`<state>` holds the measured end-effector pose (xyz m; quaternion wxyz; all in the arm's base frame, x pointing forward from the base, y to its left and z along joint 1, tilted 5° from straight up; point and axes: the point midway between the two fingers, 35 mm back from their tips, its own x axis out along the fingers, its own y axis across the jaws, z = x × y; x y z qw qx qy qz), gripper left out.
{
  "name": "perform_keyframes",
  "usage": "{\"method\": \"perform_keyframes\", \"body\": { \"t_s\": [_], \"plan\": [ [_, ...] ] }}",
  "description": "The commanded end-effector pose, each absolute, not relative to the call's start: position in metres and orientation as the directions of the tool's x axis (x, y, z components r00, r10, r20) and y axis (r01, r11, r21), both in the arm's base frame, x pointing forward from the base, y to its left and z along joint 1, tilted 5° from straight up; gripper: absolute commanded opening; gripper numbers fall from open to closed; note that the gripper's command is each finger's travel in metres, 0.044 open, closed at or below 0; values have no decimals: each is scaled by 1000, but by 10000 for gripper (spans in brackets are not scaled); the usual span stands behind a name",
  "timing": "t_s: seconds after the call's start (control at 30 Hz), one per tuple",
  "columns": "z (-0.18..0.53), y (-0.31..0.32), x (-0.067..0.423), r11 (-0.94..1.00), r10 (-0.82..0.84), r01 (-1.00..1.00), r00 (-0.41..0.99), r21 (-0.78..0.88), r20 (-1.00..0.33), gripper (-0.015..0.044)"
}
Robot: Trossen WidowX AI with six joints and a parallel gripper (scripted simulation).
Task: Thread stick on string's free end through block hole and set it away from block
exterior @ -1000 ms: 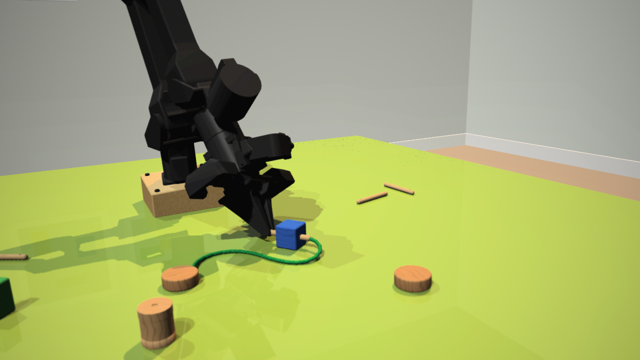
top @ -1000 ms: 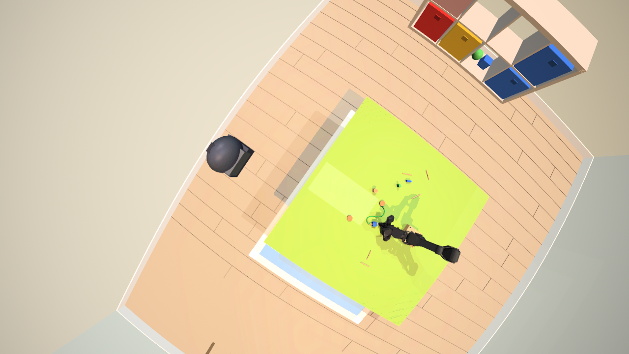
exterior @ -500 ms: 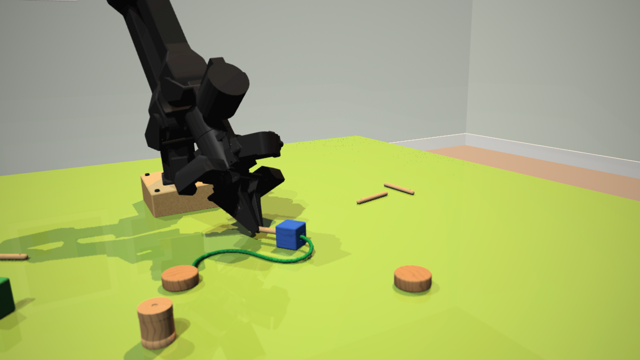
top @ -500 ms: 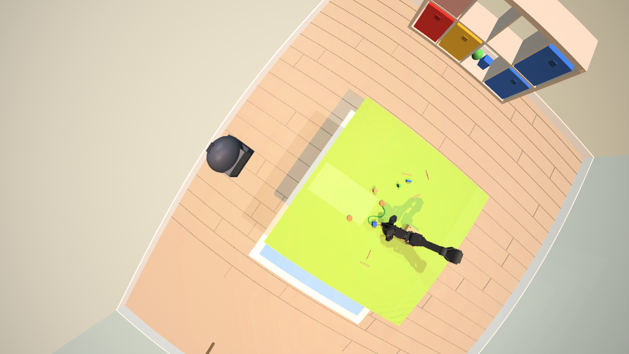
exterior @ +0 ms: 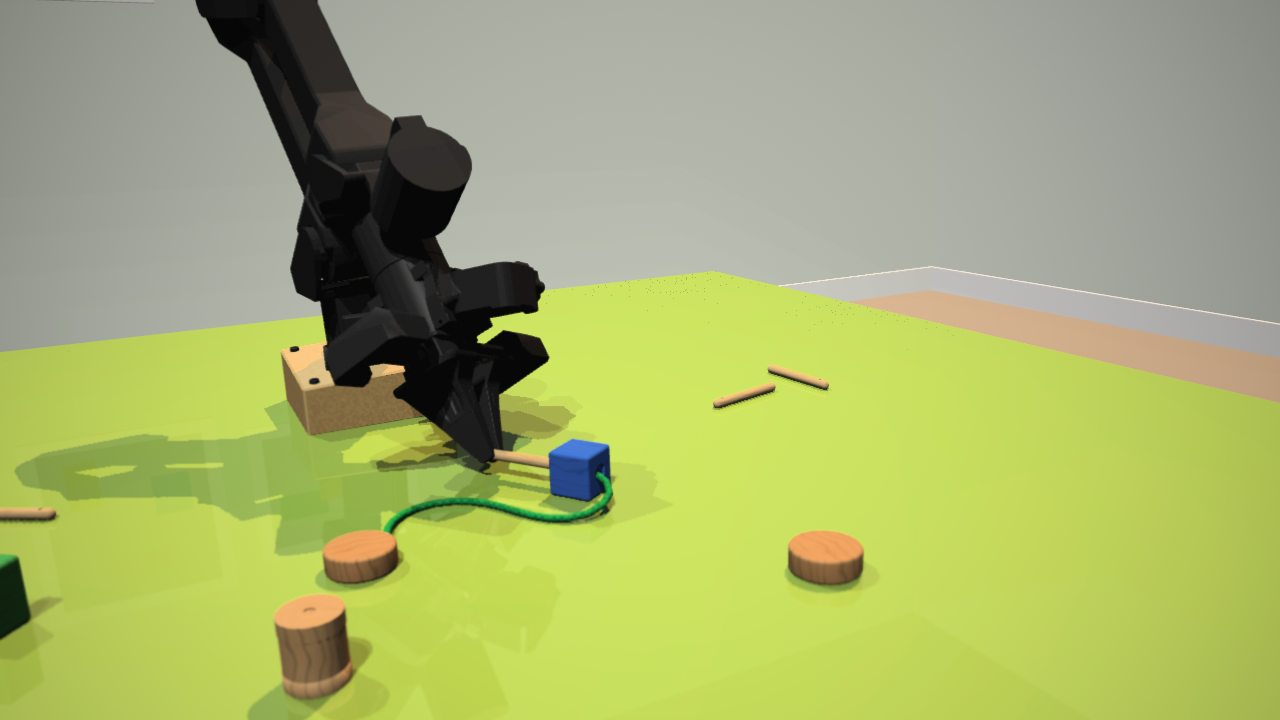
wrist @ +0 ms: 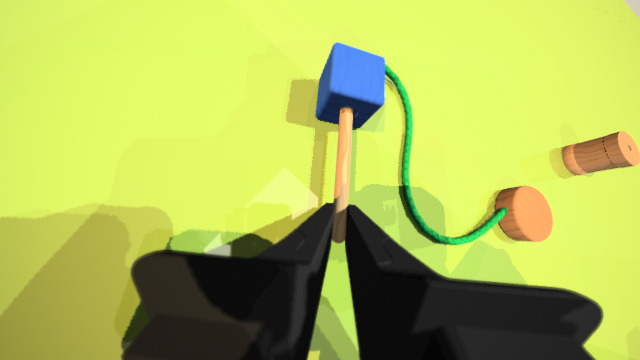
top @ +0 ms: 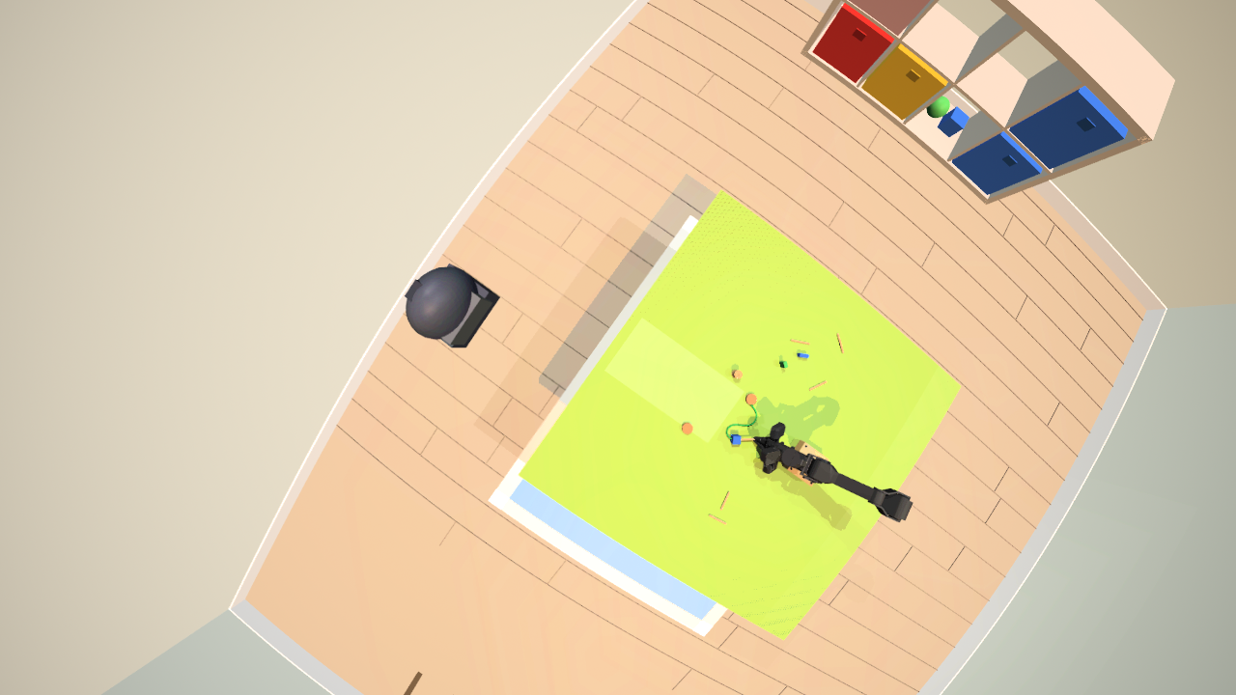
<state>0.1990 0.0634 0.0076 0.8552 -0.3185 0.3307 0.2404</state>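
Observation:
A small blue block (exterior: 580, 467) (wrist: 351, 89) (top: 735, 439) sits on the green table. A thin wooden stick (wrist: 342, 160) (exterior: 520, 458) comes out of the block's near side, most of its length clear of the hole. My gripper (wrist: 339, 211) (exterior: 486, 455) (top: 757, 441) is shut on the stick's near end, low over the table. A green string (wrist: 407, 160) (exterior: 501, 506) enters the block's far side and curves to a round wooden button (wrist: 526, 213) (exterior: 359, 555) (top: 749, 398).
A second wooden disc (exterior: 825, 556) and an upright wooden cylinder (exterior: 311, 644) (wrist: 600, 152) stand nearby. Two loose sticks (exterior: 769, 385) lie farther off, another stick (exterior: 26, 514) at the left. The arm's cork base (exterior: 335, 402) is behind the gripper. A dark green block (exterior: 10, 595) sits at the left edge.

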Motion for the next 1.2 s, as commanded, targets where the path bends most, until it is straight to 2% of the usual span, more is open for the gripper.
{"method": "perform_keyframes", "body": {
  "t_s": [0.0,0.27,1.17],
  "plan": [
    [6,60,194,685,200,-620,664,-382,-720,0],
    [6,57,193,693,200,-621,654,-366,-730,0],
    [-3,41,188,736,363,-670,509,-94,-781,0]
  ]
}}
